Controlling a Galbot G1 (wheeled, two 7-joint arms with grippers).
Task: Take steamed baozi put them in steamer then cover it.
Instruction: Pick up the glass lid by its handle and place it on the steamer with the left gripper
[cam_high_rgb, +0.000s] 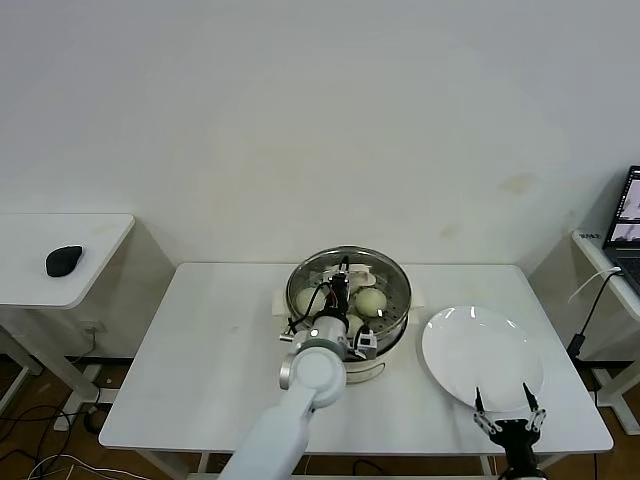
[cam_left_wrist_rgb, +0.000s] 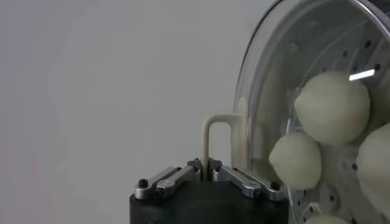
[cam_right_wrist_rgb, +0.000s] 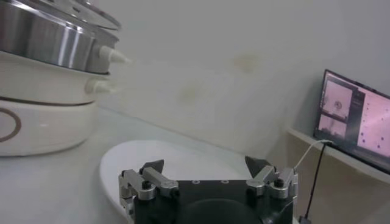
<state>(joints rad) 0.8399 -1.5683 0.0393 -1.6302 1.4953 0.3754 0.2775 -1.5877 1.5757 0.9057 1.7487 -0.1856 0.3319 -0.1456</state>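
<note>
The steamer stands mid-table on its white pot base. Several pale steamed baozi lie on its perforated floor, seen through the clear glass cover that sits over the basket. My left gripper is above the steamer's middle, shut on the cover's cream handle. Whether the cover rests fully on the rim I cannot tell. My right gripper hangs open and empty at the near edge of the white plate.
The plate lies right of the steamer, with nothing on it. A side table on the left holds a black mouse. On the right stands another table with a laptop and a hanging cable.
</note>
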